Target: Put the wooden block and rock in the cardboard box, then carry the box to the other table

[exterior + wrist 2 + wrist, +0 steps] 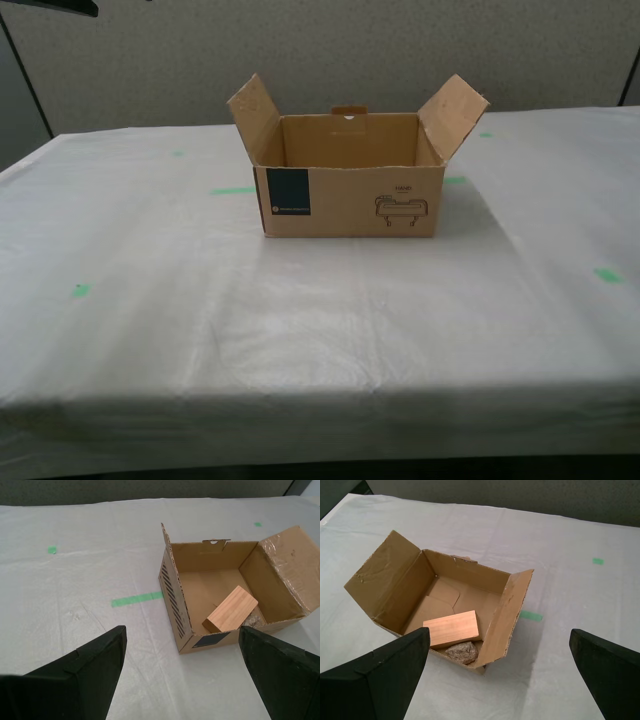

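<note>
corrugated brown cardboard box [345,190] resting on the wrinkled white cloth of the other table [320,320], both side flaps splayed outward, dark blue square label and line drawing on the near wall, thin green tape marks [232,190] just beside it. inside on the floor, seen from both wrist views: smooth tan wooden block [451,628] with fine straight grain, lying flat and touching the rough, speckled grey-brown rock [462,652], wedge-like and smaller. my first gripper [500,680] and my second gripper [182,672] both spread wide above the cloth, matte black angular fingers well apart, holding nothing.
</note>
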Robot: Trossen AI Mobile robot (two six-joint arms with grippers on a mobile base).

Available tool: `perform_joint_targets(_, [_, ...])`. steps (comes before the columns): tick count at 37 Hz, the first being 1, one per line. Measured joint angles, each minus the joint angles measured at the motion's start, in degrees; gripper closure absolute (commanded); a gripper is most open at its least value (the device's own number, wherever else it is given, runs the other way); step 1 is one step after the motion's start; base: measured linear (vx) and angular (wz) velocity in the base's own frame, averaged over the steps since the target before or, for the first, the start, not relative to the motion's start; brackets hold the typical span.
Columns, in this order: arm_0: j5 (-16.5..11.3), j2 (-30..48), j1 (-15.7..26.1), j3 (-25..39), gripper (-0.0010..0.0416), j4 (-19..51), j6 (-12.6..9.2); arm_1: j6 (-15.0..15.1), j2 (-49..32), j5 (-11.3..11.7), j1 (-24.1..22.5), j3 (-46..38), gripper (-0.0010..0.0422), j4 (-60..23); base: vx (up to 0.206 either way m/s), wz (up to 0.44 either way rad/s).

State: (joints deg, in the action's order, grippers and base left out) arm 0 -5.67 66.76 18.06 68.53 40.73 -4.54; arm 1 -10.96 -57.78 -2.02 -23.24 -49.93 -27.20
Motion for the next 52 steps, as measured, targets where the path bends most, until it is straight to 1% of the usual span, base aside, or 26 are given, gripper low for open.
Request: perform_joint_targets(52, [0.0,0.0,0.0,0.0,0.0016,0.0,0.0,0.0,-0.02,0.0,0.0,0.0,0.0108,0.0,0.0,0.0])
